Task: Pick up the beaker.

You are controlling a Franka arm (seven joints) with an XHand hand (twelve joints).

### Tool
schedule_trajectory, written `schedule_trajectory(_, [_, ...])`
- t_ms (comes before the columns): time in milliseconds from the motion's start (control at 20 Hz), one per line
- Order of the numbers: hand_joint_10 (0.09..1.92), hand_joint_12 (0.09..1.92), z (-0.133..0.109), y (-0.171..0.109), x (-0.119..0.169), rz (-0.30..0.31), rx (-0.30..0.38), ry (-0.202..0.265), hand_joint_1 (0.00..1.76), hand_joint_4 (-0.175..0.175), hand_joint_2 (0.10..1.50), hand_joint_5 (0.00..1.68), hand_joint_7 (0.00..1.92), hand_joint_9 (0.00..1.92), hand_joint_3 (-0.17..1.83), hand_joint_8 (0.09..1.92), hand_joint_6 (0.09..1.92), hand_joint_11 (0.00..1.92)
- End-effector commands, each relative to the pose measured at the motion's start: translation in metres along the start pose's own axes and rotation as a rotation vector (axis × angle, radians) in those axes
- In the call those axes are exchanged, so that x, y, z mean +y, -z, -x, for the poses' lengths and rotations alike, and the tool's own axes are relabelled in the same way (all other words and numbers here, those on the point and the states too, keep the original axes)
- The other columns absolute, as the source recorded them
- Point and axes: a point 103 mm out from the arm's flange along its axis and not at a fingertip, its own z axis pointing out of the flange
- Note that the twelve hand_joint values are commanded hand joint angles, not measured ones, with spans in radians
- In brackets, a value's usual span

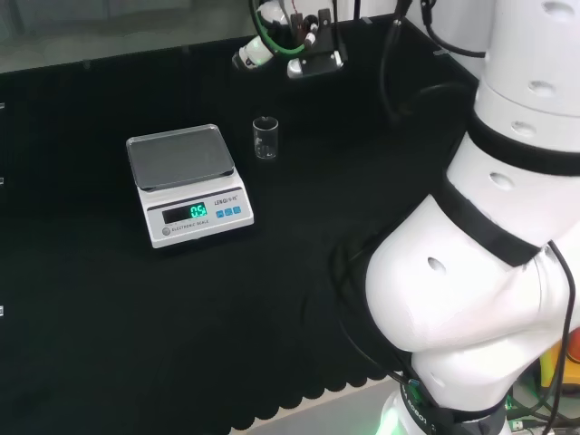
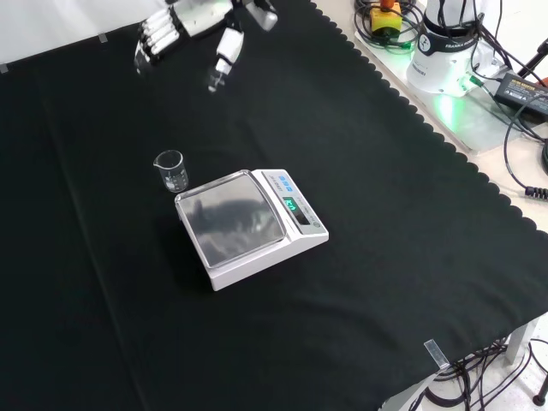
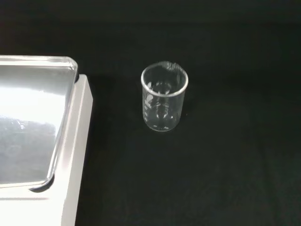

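A small clear glass beaker (image 1: pixel 265 138) stands upright on the black cloth, just right of the scale in the head view. In the front view the beaker (image 2: pixel 171 170) sits at the scale's far left corner. The wrist view has the beaker (image 3: pixel 164 103) close by, and it looks empty. The black and white hand (image 2: pixel 190 26) hangs above the cloth at the front view's top, well beyond the beaker, fingers fairly straight and holding nothing. In the head view the hand (image 1: pixel 292 45) is at the top, past the beaker.
A white electronic scale (image 1: pixel 188 184) with a steel pan and a lit green display stands next to the beaker; the scale (image 2: pixel 251 225) is mid-cloth in the front view. The arm's base and cables (image 2: pixel 449 47) lie off the cloth's scalloped edge.
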Motion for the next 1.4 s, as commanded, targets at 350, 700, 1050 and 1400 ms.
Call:
schedule_trajectory(350, [0.61,1.48,-0.014,-0.074,0.057,-0.094,0.013,0.052,0.43,-0.175,0.98,0.14,0.00,0.00,0.17,0.43,0.09,0.02])
schedule_trajectory(700, [0.60,1.48,-0.017,-0.096,0.067,-0.139,0.008,0.052,0.45,-0.175,0.97,0.13,0.00,0.00,0.17,0.42,0.09,0.02])
schedule_trajectory(1050, [0.59,1.48,-0.015,-0.112,0.087,-0.165,-0.012,0.033,0.48,-0.172,0.98,0.14,0.00,0.00,0.17,0.44,0.09,0.01])
schedule_trajectory(1400, [0.57,1.46,0.010,-0.123,0.105,-0.196,-0.003,0.001,0.49,-0.172,0.98,0.15,0.00,0.00,0.18,0.48,0.09,0.00])
